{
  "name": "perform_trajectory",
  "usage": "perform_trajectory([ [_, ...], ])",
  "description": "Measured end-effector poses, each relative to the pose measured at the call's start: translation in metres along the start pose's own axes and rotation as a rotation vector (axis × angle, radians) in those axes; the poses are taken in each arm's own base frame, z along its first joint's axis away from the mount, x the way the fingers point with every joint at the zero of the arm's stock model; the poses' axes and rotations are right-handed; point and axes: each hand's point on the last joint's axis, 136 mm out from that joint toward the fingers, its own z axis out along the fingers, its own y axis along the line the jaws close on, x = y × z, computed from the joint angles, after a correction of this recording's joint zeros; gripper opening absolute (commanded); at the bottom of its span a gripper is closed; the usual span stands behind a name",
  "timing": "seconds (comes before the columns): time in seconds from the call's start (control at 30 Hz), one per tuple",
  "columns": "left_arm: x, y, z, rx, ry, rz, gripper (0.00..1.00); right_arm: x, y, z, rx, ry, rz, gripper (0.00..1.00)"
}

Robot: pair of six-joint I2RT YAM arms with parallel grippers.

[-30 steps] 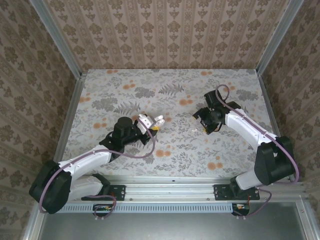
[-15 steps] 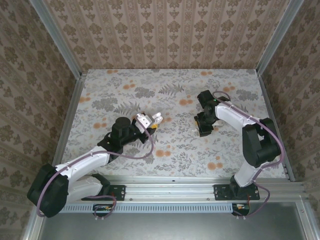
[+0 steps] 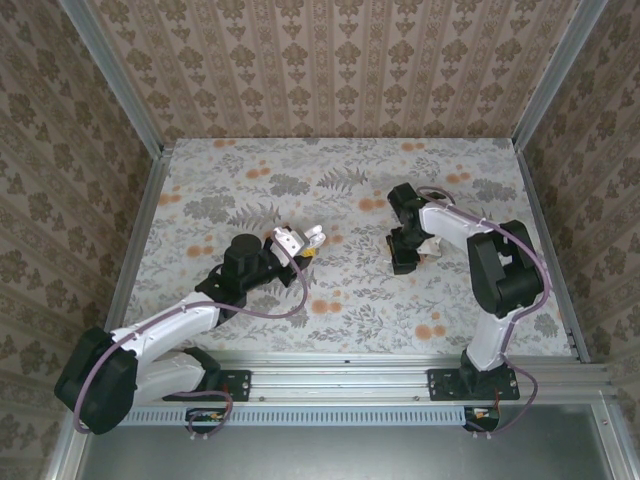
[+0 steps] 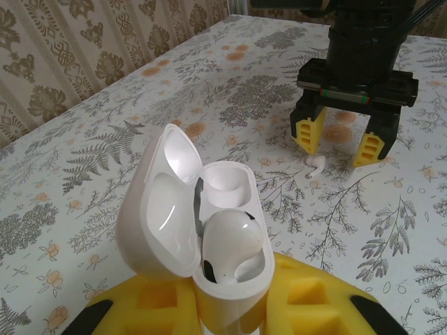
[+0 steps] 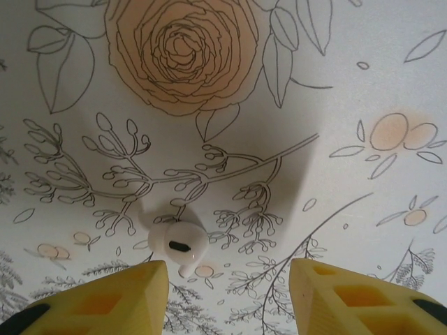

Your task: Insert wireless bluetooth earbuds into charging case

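Note:
My left gripper is shut on a white charging case, held upright with its lid tipped open to the left. One white earbud sits in the case's near socket and the far socket is empty. In the top view the case is near the table's middle. A second white earbud lies on the flowered cloth. My right gripper hangs just over it, open, with the bud close to the left finger and clear of the right one. The left wrist view shows that gripper and bud facing the case.
The table has a grey-and-orange floral cloth and patterned walls on three sides. A metal rail runs along the near edge. My right arm folds back on itself at right centre.
My right gripper has come down towards the table and its arm has folded in, while its jaws have narrowed around the loose earbud. The left gripper and case have stayed put.

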Motion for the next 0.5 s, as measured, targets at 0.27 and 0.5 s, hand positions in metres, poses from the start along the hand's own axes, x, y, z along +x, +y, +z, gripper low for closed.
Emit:
perform_trajectory([
  [0.27, 0.0, 0.0, 0.0, -0.001, 0.0, 0.0, 0.16, 0.0, 0.007, 0.01, 0.006, -0.001, 0.002, 0.5],
  [0.5, 0.0, 0.001, 0.0, -0.002, 0.001, -0.001, 0.15, 0.001, 0.015, 0.013, -0.006, 0.001, 0.002, 0.44],
])
